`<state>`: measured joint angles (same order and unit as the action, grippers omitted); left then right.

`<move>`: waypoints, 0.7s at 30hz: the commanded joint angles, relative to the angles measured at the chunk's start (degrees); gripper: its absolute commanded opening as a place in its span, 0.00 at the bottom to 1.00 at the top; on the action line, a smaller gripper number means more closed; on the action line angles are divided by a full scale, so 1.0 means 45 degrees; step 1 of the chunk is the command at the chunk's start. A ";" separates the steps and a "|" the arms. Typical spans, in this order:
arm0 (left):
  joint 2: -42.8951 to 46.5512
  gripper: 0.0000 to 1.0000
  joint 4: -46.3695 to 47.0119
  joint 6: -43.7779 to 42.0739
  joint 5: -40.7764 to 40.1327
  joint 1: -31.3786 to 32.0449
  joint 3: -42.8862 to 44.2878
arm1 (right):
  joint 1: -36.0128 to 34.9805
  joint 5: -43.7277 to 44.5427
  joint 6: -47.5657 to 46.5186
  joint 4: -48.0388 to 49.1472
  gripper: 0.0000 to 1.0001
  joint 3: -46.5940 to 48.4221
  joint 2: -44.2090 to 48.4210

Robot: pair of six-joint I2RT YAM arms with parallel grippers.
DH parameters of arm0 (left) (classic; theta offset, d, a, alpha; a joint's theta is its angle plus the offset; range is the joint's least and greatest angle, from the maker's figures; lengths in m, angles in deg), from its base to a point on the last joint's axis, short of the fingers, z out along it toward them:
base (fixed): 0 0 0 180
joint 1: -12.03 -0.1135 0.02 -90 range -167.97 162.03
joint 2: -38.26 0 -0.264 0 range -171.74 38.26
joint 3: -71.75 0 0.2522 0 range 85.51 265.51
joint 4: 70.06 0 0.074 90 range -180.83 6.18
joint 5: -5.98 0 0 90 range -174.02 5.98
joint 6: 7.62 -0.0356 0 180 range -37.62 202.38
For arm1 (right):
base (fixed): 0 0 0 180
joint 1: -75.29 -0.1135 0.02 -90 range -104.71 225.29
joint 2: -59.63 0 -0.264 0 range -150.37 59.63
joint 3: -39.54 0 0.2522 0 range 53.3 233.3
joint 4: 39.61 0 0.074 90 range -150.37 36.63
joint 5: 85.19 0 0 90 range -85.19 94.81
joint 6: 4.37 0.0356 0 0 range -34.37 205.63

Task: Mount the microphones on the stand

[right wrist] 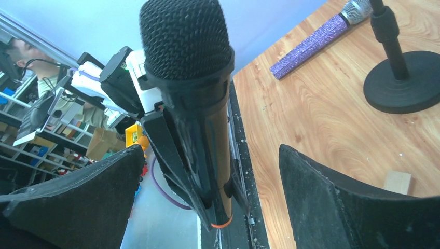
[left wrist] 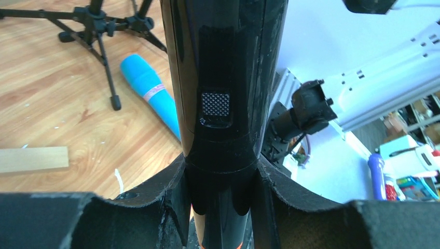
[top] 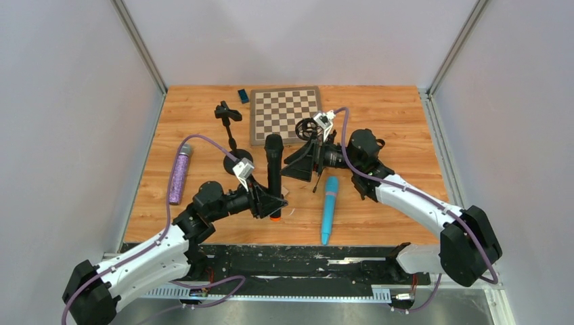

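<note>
The left tool point(top: 269, 201) was closed on the long black microphone with an orange end point(top: 273, 169), its jaws clamped round the lower body just above the orange ring. The microphone was held clear of the wooden table point(top: 392, 122), near the middle, with its mesh head pointing up. The right tool point(top: 302, 161) stood beside the head of that microphone with its jaws spread wide and nothing between them. From the right wrist view the microphone head sat in front of the gap but touched neither finger.

The light blue microphone point(top: 329, 210) lay flat on the table just right of the black one, lengthwise towards the near edge. The purple glittery microphone with a silver grille point(top: 179, 176) lay well apart at the left side, grille towards the far end. The black stand with a round base point(top: 233, 162) stood between the purple microphone and the black one, its clip raised at the top. A black tripod stand point(left wrist: 101, 23) stood beyond the blue microphone, close to the brown-and-cream chessboard point(top: 285, 115). A small wooden block point(left wrist: 33, 158) lay on the table near the left tool.
</note>
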<state>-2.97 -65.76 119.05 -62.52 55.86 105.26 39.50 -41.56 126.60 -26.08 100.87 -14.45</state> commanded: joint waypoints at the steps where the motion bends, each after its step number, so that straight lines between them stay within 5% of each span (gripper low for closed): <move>1: -0.0250 0.00 0.2059 -0.0213 0.1223 0.0023 0.0291 | -0.0285 -0.0518 0.0954 0.2084 0.98 0.0103 -0.0399; 16: -0.0387 0.00 0.2605 0.0223 0.0931 0.0024 0.0039 | -0.1269 -0.0906 0.2650 0.4372 0.43 0.0282 -0.1509; 21: -0.0416 0.00 0.2601 0.0231 0.0826 0.0020 -0.0012 | -0.1339 -0.0767 0.2824 0.4751 0.37 0.0176 -0.1571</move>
<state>-5.44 -58.61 120.60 -57.56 56.01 105.04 34.93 -44.25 136.81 -9.31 100.87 -21.38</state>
